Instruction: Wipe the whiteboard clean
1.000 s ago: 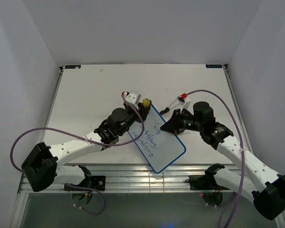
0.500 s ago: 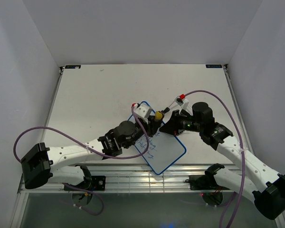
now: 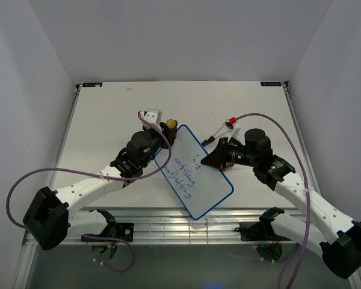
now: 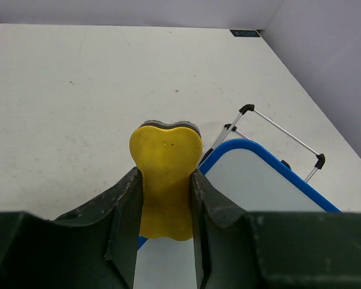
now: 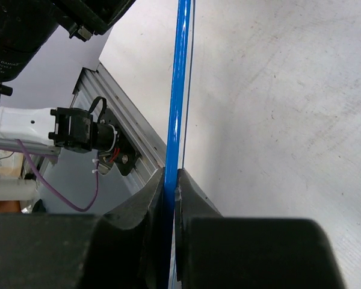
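A blue-framed whiteboard (image 3: 195, 174) with dark handwriting is held up tilted above the table's middle. My right gripper (image 3: 215, 160) is shut on its right edge; the right wrist view shows the blue frame (image 5: 175, 120) edge-on between the jaws. My left gripper (image 3: 165, 128) is shut on a yellow eraser (image 3: 169, 124), held just off the board's top left corner. In the left wrist view the eraser (image 4: 165, 174) sits between the fingers, with the board's corner (image 4: 253, 180) to its right.
A thin metal stand (image 4: 277, 135) with black end caps lies beyond the board's corner. Grey walls enclose the table on three sides. An aluminium rail (image 3: 180, 226) runs along the near edge.
My left gripper has pulled back up and left with the eraser, from over the board's upper part to just off its top left corner. The board has shifted slightly.
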